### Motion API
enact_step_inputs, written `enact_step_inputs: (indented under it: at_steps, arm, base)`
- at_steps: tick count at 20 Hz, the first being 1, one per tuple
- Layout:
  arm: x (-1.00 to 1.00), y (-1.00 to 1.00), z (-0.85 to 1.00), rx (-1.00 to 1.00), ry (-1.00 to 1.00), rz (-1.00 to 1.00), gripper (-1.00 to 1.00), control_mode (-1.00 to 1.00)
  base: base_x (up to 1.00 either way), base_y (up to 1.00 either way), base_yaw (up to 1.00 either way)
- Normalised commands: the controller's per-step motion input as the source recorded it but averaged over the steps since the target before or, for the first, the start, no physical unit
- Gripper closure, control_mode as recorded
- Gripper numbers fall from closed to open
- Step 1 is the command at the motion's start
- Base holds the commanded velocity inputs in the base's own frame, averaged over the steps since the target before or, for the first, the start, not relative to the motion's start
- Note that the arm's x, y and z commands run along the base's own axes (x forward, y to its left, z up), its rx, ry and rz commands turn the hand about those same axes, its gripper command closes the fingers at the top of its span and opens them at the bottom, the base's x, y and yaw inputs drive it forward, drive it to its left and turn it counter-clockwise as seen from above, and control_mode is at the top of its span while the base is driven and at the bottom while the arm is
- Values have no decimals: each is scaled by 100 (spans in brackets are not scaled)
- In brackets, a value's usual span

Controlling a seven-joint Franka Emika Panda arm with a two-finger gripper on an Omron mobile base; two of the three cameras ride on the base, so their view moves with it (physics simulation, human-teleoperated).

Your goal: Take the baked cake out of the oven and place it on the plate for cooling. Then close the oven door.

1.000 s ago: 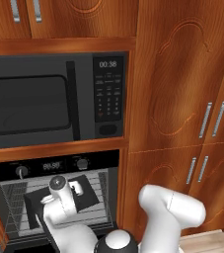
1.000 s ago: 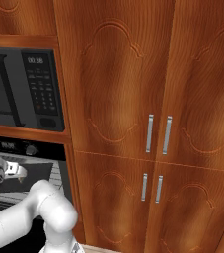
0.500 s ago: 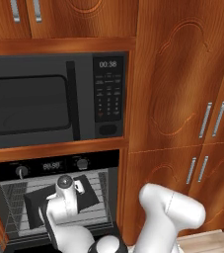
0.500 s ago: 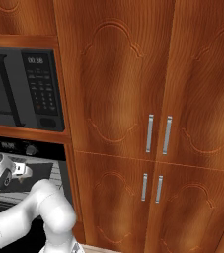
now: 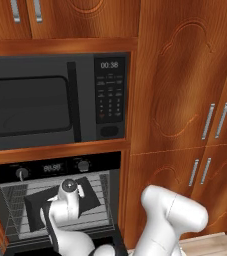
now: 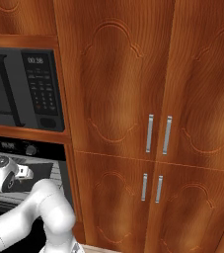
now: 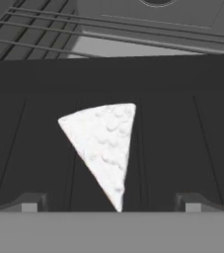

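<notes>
The oven [image 5: 55, 167] stands open at the lower left, its wire racks [image 5: 102, 212] showing. My hand [image 5: 67, 202] reaches into the cavity over a dark tray [image 5: 35, 212]. In the hand view a white wedge of cake [image 7: 103, 146] lies on that dark tray [image 7: 182, 123], just ahead of my gripper [image 7: 111, 203]. The gripper is open, its fingertips [image 7: 30, 202] wide apart on either side of the cake's pointed end, touching nothing. From the right side my hand [image 6: 7, 178] shows inside the oven [image 6: 29, 148]. The plate is out of view. I cannot make out the oven door.
A dark grey microwave [image 5: 55, 102] with a keypad sits directly above the oven. Tall wooden cabinet doors [image 5: 185, 100] with silver handles stand to the right. The oven's top rack [image 7: 59, 29] runs right under the tray.
My hand has pushed a little further right and deeper into the oven. The gripper has stayed open and the cake has not moved.
</notes>
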Motion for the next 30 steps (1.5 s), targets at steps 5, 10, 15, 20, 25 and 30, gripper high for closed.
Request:
enact_step_inputs:
  at_steps: [5, 10, 15, 20, 25, 30]
  arm:
    - [21, 19, -3, 0, 0, 0, -100, -100]
    - [12, 10, -10, 0, 0, 0, -100, -100]
    - [25, 2, -23, 0, 2, 0, -100, -100]
    - [26, 0, -23, 0, 2, 0, -100, -100]
    - [3, 2, -32, 0, 6, 0, -100, -100]
    - [-16, 4, -48, 0, 1, 0, 100, -100]
  base:
    - [0, 0, 0]
    - [0, 0, 0]
    - [0, 0, 0]
    - [0, 0, 0]
    - [0, 0, 0]
    - [0, 0, 0]
